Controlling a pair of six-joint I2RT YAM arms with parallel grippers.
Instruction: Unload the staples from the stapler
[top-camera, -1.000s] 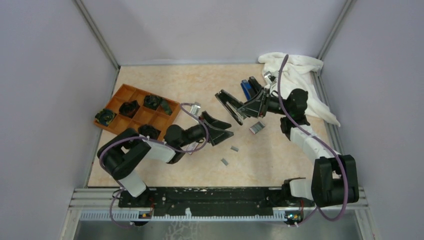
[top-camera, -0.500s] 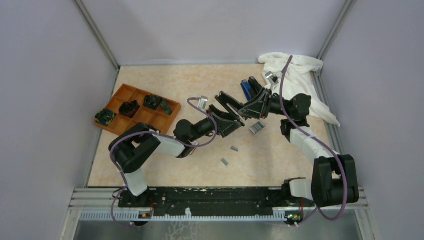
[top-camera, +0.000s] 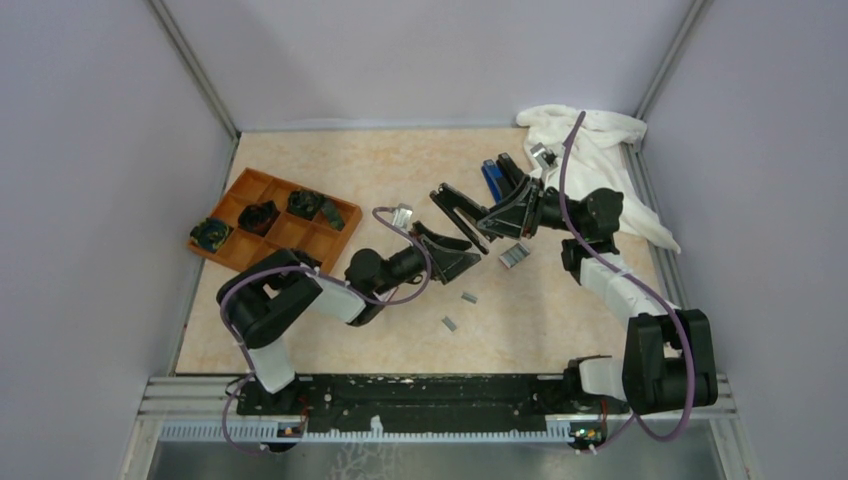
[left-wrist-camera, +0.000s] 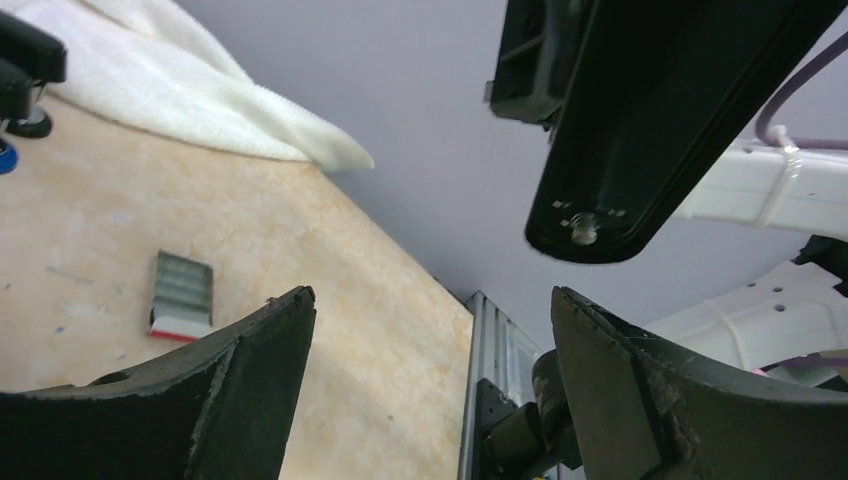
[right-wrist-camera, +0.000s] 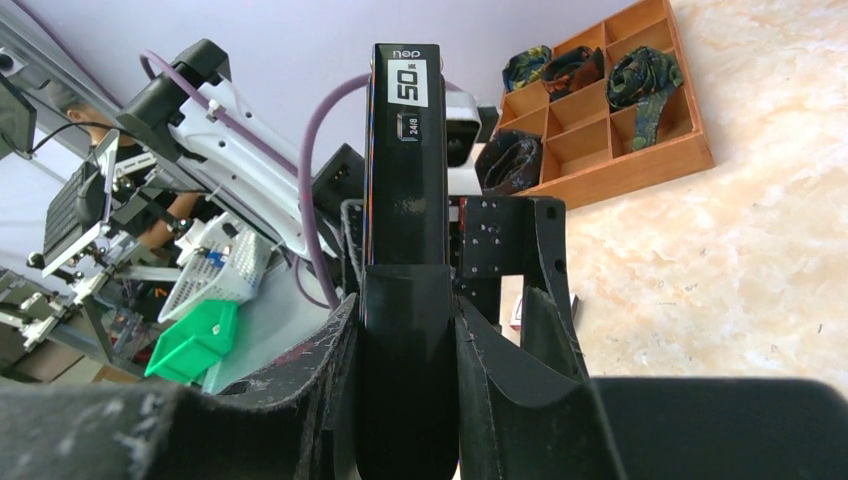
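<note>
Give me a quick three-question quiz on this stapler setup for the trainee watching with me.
1. True or false: the right pincer is shut on the black stapler, holding it clear of the table.
2. The left pincer is: A) open, holding nothing; B) fully shut, holding nothing; C) shut on the stapler.
3. How many loose strips of staples lie on the table in the top view?
Key: 1 true; 2 A; 3 two.
</note>
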